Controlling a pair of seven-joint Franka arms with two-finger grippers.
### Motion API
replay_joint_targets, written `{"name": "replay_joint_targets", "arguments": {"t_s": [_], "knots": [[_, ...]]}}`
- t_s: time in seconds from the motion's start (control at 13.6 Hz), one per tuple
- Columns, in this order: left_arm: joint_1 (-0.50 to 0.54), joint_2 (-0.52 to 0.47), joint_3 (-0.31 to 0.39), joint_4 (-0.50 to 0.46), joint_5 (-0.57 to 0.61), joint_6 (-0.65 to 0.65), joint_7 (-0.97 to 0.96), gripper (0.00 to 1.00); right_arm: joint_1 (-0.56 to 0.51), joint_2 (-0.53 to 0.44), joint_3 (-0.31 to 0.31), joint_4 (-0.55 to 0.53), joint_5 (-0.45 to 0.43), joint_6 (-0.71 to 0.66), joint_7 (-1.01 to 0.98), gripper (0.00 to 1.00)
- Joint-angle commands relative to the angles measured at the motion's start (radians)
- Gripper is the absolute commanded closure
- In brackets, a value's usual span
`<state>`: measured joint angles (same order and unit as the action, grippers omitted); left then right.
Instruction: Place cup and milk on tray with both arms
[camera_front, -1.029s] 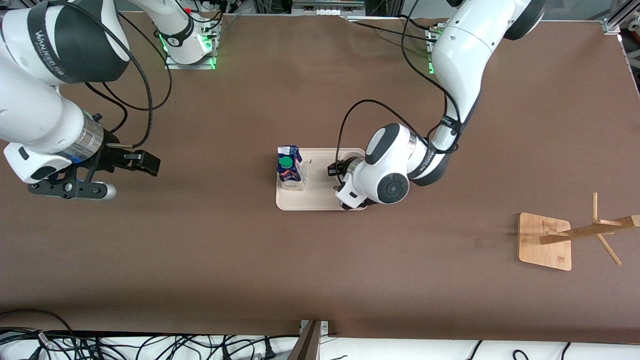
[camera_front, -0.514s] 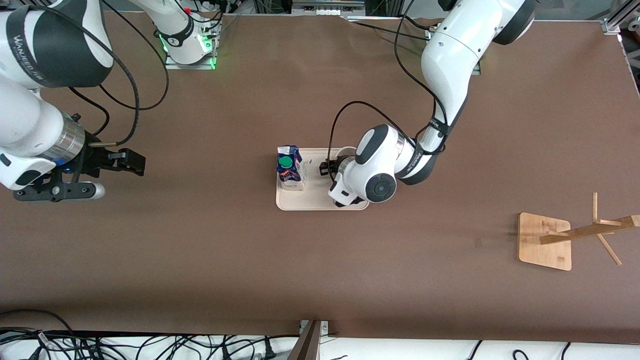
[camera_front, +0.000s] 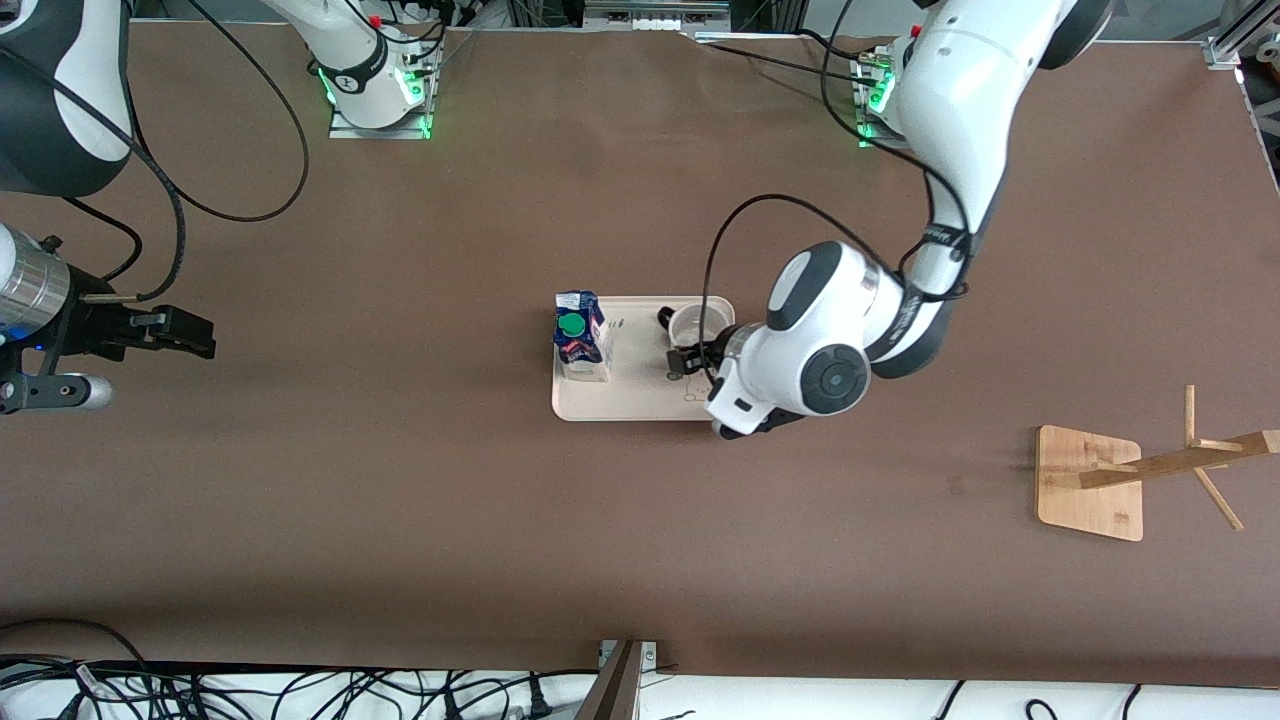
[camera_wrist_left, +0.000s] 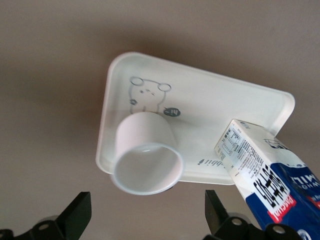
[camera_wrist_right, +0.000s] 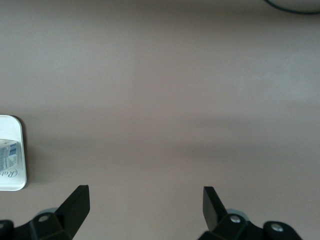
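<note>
my black two-finger left gripper (camera_wrist_left: 145, 220) hangs over a cream rectangular tray (camera_front: 640, 400) printed with a thin dark bear drawing. on it: a plain white round cup (camera_front: 692, 325) and a dark blue, red and white milk carton (camera_front: 580, 335), green-capped.

The right end effector (camera_wrist_right: 142, 207), fingers (camera_wrist_right: 75, 202) spread wide, hangs over bare brown table (camera_wrist_right: 165, 100), the tray (camera_wrist_right: 12, 155) corner at the edge.

Robotics lab: brown-covered table (camera_front: 450, 480), bolted arm bases (camera_front: 380, 100), loose cables (camera_front: 250, 690) along its edge.
</note>
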<state>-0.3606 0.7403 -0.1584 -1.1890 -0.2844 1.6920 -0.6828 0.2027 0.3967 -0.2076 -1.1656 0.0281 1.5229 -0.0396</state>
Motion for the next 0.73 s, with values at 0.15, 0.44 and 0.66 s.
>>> {"name": "replay_joint_targets", "arguments": {"t_s": [0.15,0.44,0.66], "knots": [[0.104,-0.195,0.002,-0.027,0.203,-0.194,0.302,0.0,-0.236,-0.131,0.198,-0.14,-0.003,0.085,-0.046,0.0],[0.175,-0.353,0.049,-0.075,0.303,-0.215,0.503,0.0,-0.218,-0.18,0.211,-0.192,-0.031,0.091,-0.007,0.0],[0.265,-0.591,0.088,-0.283,0.284,-0.128,0.517,0.0,-0.219,-0.187,0.209,-0.203,-0.033,0.094,0.0,0.0]]}}
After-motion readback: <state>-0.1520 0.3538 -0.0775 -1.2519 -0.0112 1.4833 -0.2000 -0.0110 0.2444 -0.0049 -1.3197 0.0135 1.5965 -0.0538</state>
